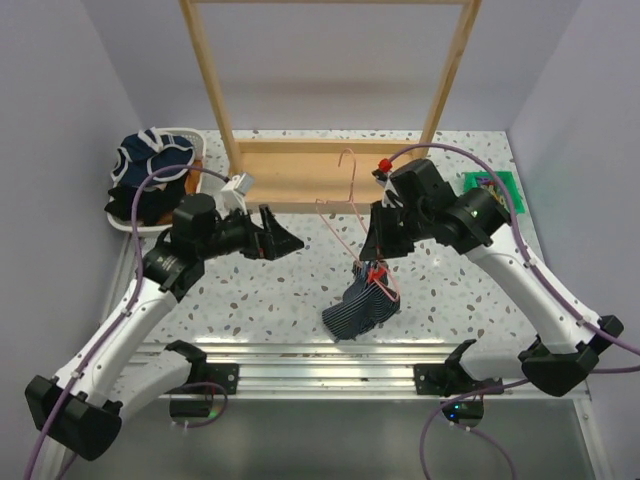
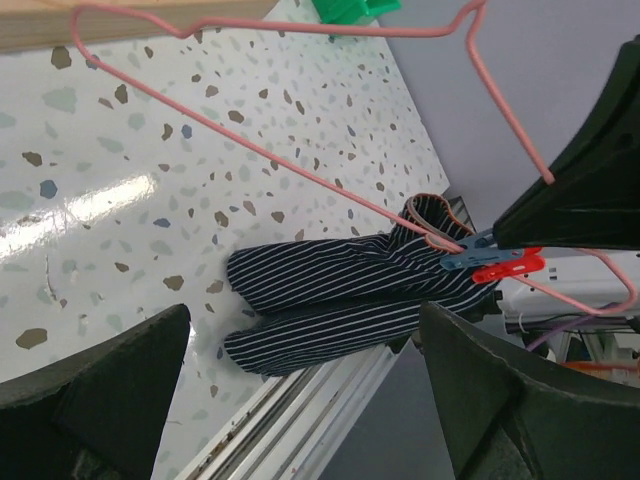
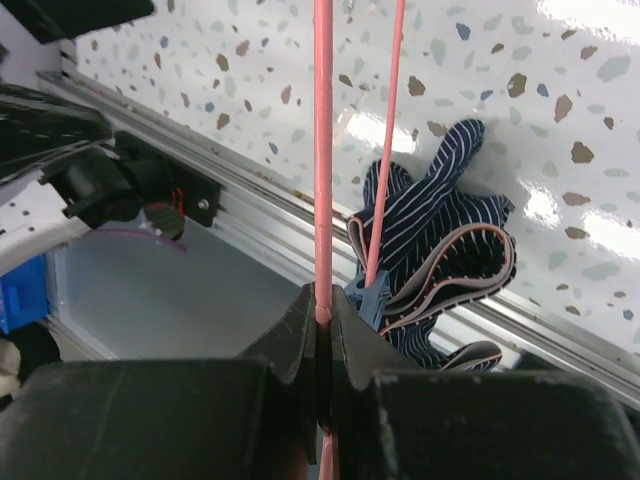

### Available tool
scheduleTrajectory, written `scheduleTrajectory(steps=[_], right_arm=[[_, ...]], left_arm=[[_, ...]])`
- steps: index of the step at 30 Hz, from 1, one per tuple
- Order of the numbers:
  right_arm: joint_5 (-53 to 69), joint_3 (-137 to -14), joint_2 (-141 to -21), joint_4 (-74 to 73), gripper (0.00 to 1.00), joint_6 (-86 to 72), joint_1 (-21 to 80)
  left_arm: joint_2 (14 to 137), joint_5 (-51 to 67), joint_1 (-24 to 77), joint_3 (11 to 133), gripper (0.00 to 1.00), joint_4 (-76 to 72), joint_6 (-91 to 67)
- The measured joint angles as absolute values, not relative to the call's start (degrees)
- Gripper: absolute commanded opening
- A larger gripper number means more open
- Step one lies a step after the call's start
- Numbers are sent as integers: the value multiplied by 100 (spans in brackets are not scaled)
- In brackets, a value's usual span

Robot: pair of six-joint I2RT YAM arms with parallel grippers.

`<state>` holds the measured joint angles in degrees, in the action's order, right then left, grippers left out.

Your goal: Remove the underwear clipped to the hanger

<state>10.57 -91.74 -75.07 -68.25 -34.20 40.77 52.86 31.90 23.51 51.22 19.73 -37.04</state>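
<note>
From my screen, the worktop (image 1: 270, 300) is a pale surface with brown and grey speckles. At its far side stands a big wooden frame (image 1: 325, 165), two light uprights rising from a flat base board. In the far left corner I see a white plastic basket (image 1: 122, 222) that holds a heap of clothes (image 1: 150, 160) in navy, white trim and black. Near the far right edge lies a small green object (image 1: 498, 184); what it is I cannot tell. Aluminium rails (image 1: 320, 355) run along the near edge.

You have two robot arms, left arm (image 1: 130, 320) and right arm (image 1: 530, 285); one pink hanger (image 3: 323, 150); one striped underwear (image 1: 358, 305), centre frame; at it one red clip (image 2: 508, 268), one blue clip (image 2: 462, 258); one wooden frame (image 1: 300, 160); one basket (image 1: 190, 132), upper left.
</note>
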Motion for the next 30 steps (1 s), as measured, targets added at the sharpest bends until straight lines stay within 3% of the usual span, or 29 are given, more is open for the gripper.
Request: scheduleTrajectory(steps=[11, 17, 23, 30], right_arm=[[1391, -7852, -6816, -5380, 0, -4130, 4084], [1588, -7953, -6740, -4827, 0, -4377, 4082], [1809, -8121, -6735, -4805, 0, -4283, 4082], [2121, -6495, -5948, -3516, 0, -5391, 4082]], left_arm=[[6119, 2491, 3312, 5393, 100, 1369, -3813], [6110, 2456, 3522, 5389, 100, 1033, -3695], [6095, 1638, 3527, 5389, 100, 1116, -3802], [5760, 902, 3527, 5391, 100, 1125, -4292]])
